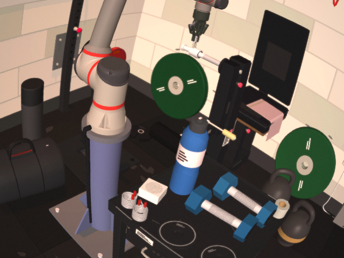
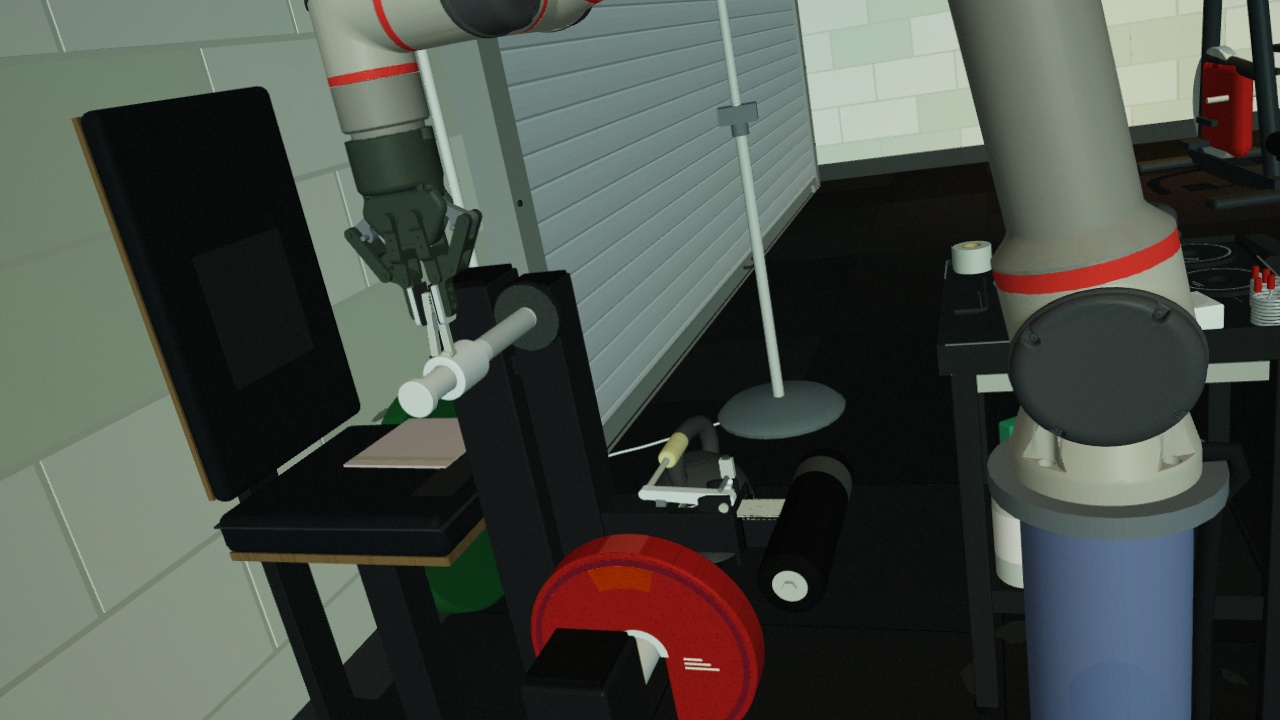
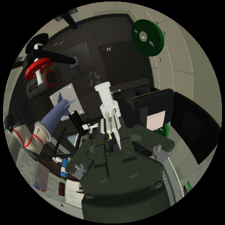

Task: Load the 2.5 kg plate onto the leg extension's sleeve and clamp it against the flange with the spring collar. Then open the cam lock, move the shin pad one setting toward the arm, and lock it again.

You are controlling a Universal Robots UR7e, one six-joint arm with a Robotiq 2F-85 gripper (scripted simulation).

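Note:
My gripper [image 1: 196, 41] [image 2: 439, 333] [image 3: 110, 133] hangs just above the leg extension's upper white bar [image 1: 207, 57]. A white collar's [image 1: 194, 52] [image 2: 458, 369] [image 3: 109, 109] handles are held in its closed fingers; the collar sits around that bar near its free end. A green plate [image 1: 179, 85] leans on the wall beyond the machine. A red plate [image 2: 649, 618] [image 3: 37, 70] sits on a lower sleeve. The cam lock lever [image 1: 223, 132] [image 2: 685, 488] with its cream knob lies beside the black shin pad roller [image 2: 806, 533].
The black upright post [image 1: 229, 108] and the seat with backrest [image 1: 278, 58] stand right below and beside my gripper. A table holds a blue bottle [image 1: 189, 159], two spring collars [image 1: 134, 205], a white box and blue dumbbells [image 1: 230, 205]. Another green plate [image 1: 305, 163] leans on the wall.

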